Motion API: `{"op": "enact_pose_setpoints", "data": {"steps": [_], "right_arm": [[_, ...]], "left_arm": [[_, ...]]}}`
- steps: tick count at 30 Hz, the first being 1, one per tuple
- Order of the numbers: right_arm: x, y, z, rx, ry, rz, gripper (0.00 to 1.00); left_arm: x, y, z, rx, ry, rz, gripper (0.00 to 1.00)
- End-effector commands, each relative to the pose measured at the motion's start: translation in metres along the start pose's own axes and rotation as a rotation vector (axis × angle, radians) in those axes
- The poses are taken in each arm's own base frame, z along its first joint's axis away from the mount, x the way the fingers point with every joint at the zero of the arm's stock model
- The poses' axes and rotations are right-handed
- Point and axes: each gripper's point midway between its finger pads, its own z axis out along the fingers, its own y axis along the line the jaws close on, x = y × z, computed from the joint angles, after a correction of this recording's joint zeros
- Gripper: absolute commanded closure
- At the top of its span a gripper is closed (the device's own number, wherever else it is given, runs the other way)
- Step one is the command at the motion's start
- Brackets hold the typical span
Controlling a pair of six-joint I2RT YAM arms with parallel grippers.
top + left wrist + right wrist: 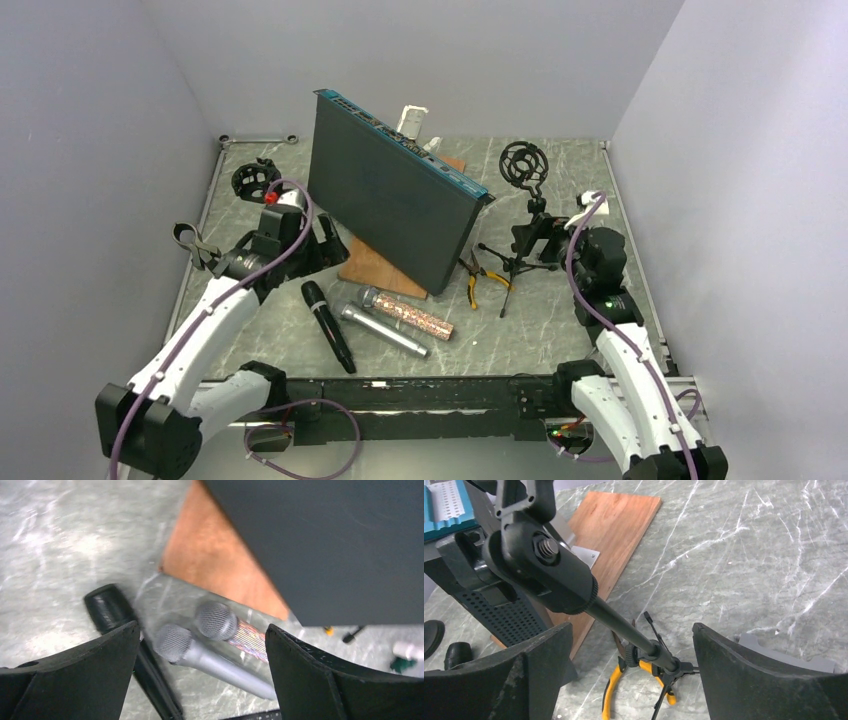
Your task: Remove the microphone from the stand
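1. L gripper [201,630], R gripper [632,627]: jaws wide apart, nothing held.
2. Mics [385,330] flat on table [520,340], 8 o'clock from stand [515,262]; mount [523,163] empty, not done yet.
3. Close R on stand's pole; no nudging stand.

The stone-look tabletop [545,340] is grey marble with thin white veins running across it. The large flat slab-shaped box [390,210] is dark charcoal, with a teal strip along its upper edge. The rectangular wooden board [624,525] under it is a warm reddish brown. The slim stick microphone [330,328] is matte black with a silver ring. The metal microphone [210,662] is plain silver-grey, mesh head included. The glitter-bodied microphone [235,630] shimmers pink and multicoloured below a silver mesh head. The small tripod stand [574,585] is black. The pliers [608,697] have yellow handles.
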Motion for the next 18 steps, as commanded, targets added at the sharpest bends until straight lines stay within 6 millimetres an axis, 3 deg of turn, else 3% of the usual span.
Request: {"op": "enact_pose_setpoints", "data": {"steps": [1, 4, 10, 18], "right_arm": [[-0.03, 0.019, 0.0, -0.078, -0.061, -0.011, 0.12], [-0.038, 0.029, -0.002, -0.122, -0.079, -0.017, 0.18], [-0.05, 0.033, -0.001, -0.145, -0.143, -0.046, 0.28], [-0.034, 0.016, 0.021, -0.116, -0.167, -0.131, 0.46]], "left_arm": [[-0.015, -0.058, -0.037, 0.22, -0.119, 0.147, 0.04], [-0.009, -0.109, -0.059, 0.47, -0.155, 0.24, 0.08], [0.035, -0.2, -0.095, 0.898, -0.182, 0.446, 0.14], [0.094, -0.293, -0.086, 1.022, -0.447, 0.874, 0.16]]}}
